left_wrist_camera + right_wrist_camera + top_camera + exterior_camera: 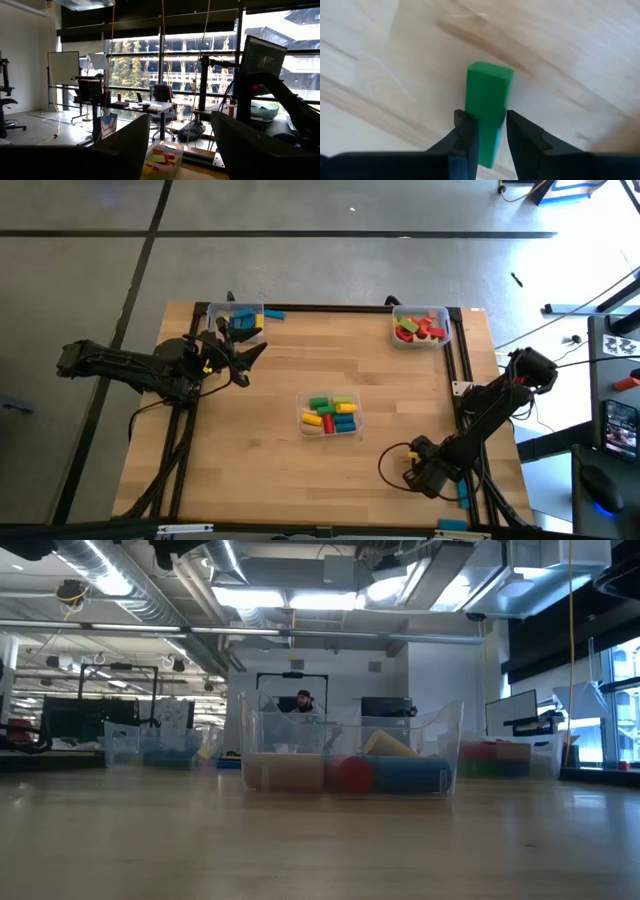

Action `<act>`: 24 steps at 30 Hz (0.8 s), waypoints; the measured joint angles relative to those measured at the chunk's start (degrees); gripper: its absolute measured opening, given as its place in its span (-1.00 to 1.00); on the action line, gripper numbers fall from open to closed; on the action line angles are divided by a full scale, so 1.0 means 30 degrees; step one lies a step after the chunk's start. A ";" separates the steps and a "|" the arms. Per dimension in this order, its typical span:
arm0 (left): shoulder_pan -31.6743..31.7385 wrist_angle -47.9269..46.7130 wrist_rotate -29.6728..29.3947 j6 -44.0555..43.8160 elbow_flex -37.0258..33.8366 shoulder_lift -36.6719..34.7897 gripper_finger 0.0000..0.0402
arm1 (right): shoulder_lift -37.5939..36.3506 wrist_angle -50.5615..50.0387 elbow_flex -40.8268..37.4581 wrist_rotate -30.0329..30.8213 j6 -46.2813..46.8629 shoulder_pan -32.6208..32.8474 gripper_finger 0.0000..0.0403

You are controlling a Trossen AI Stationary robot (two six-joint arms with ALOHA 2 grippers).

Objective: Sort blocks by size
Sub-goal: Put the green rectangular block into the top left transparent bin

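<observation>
1. The right gripper (492, 137) sits low over the near right corner of the table (250, 470), close to the edge rail, its arm folded back along that side.
2. Its two dark fingers (467, 137) are drawn in tight on a green block (489, 100), a squared bar that sticks out past the fingertips, one pad on each long side. In the right wrist view the bare wood grain lies right behind the block; I cannot tell whether the block touches the tabletop.
3. The left gripper (240, 360) is at the far left of the table, just in front of the far left bin (238, 318). Its fingers stand wide apart with nothing between them.
4. That far left bin holds a few blocks, mostly blue and yellow; one blue block (273, 314) lies on the table just beside it.
5. The far right bin (421, 327) holds red blocks with a little yellow and green among them.
6. The middle bin (331, 415), clear plastic, stands near the table's centre with a mix of green, yellow, red and blue blocks. From table height, its front row shows a tan piece, a red round end and a blue one.
7. A person sits at a desk in the room behind the table.
</observation>
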 joint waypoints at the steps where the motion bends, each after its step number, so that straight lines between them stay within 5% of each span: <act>1: -0.0002 -0.0001 -0.0001 -0.0005 0.0000 0.0000 0.05 | -0.0046 0.0013 0.0012 -0.0010 -0.0020 0.0000 -0.54; 9: 0.0002 -0.0002 -0.0004 0.0000 0.0000 0.0000 0.05 | -0.0012 0.0113 0.0029 0.0852 0.0836 0.0000 -0.50; 18: -0.0004 -0.0011 -0.0004 0.0000 0.0000 0.0000 0.05 | 0.0551 0.1725 0.0066 0.0714 0.1078 0.0029 -0.05; 24: -0.0003 -0.0022 -0.0007 0.0000 0.0000 0.0000 0.05 | 0.1850 0.1758 0.0192 0.0486 0.0990 0.0007 0.05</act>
